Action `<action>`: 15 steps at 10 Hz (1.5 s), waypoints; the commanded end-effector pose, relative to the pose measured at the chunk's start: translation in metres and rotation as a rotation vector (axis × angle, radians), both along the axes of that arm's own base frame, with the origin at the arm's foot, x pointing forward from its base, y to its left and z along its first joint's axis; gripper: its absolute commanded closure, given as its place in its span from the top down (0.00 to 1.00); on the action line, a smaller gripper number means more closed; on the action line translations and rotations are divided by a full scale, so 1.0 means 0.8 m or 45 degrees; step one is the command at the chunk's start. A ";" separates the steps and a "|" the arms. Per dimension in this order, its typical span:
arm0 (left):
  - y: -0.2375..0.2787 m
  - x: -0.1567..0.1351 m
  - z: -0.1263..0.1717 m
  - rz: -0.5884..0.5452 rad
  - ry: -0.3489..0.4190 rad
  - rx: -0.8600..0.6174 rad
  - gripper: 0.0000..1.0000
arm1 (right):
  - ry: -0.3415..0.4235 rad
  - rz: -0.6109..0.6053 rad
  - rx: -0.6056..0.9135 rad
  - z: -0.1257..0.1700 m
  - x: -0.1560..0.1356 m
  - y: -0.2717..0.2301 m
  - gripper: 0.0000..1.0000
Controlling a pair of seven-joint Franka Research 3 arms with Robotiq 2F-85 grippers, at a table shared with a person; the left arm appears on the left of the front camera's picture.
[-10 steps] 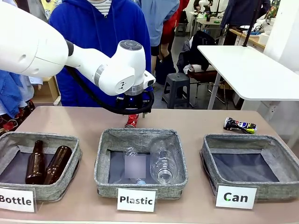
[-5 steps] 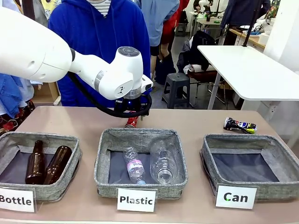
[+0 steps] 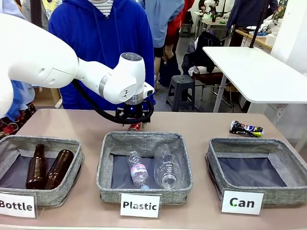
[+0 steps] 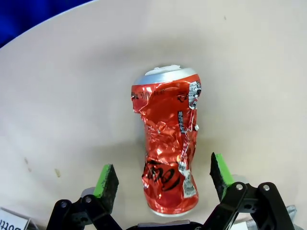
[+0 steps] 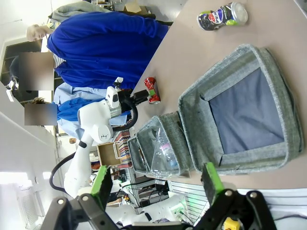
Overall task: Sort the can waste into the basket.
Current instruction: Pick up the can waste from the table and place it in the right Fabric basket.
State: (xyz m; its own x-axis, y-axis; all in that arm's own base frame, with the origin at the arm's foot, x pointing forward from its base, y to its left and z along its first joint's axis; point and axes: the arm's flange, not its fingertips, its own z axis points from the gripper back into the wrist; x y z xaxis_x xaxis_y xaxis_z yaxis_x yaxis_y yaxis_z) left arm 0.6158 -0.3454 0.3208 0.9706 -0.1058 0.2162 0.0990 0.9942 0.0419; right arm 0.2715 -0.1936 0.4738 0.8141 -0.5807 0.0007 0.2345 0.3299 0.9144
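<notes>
Tan table (image 3: 201, 125) seen across front. Crushed red metal can (image 4: 168, 153) laid flat just behind grey fabric basket marked "Plastic" (image 3: 103, 163), set between wide-apart jaws of left gripper (image 4: 163, 175), not yet pinched. Right gripper (image 5: 154, 178) jaws also apart, nothing held. Grey fabric basket marked "Can" (image 3: 211, 158) well apart at right. Risk: lumpy can squeezed crooked, slipped, dropped into wrong basket on way.

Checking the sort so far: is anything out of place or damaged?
The red can, crushed, lies on the table within the open left gripper; the dark can, crushed too, lies behind the Can basket, not in it.
</notes>
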 end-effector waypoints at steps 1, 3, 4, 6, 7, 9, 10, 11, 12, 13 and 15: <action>0.001 0.019 -0.009 -0.027 0.049 -0.004 1.00 | -0.045 0.004 0.012 0.001 0.002 -0.001 1.00; 0.000 0.022 -0.021 -0.057 0.084 -0.010 1.00 | -0.045 0.004 0.012 0.001 0.002 -0.001 1.00; 0.000 0.024 -0.023 -0.046 0.080 -0.010 1.00 | -0.045 0.004 0.012 0.001 0.002 -0.001 1.00; -0.003 0.026 -0.027 -0.024 0.091 0.005 0.40 | -0.045 0.004 0.012 0.001 0.002 -0.001 1.00; -0.004 0.025 -0.029 -0.027 0.093 0.007 0.05 | -0.045 0.004 0.012 0.001 0.002 -0.001 1.00; -0.003 0.025 -0.028 -0.020 0.086 0.010 0.00 | -0.045 0.004 0.012 0.001 0.002 -0.001 1.00; -0.003 0.023 -0.028 -0.016 0.086 0.009 0.00 | -0.045 0.004 0.012 0.001 0.002 -0.001 1.00; -0.003 0.022 -0.028 -0.008 0.090 0.000 0.03 | -0.045 0.004 0.012 0.001 0.002 -0.001 1.00; -0.003 0.020 -0.026 -0.003 0.085 -0.003 0.00 | -0.045 0.004 0.012 0.001 0.002 -0.001 1.00; -0.002 0.016 -0.018 0.010 0.064 -0.006 0.00 | -0.045 0.004 0.012 0.001 0.002 -0.001 1.00; 0.011 0.001 0.007 0.044 0.026 -0.028 0.00 | -0.045 0.004 0.012 0.001 0.002 -0.001 1.00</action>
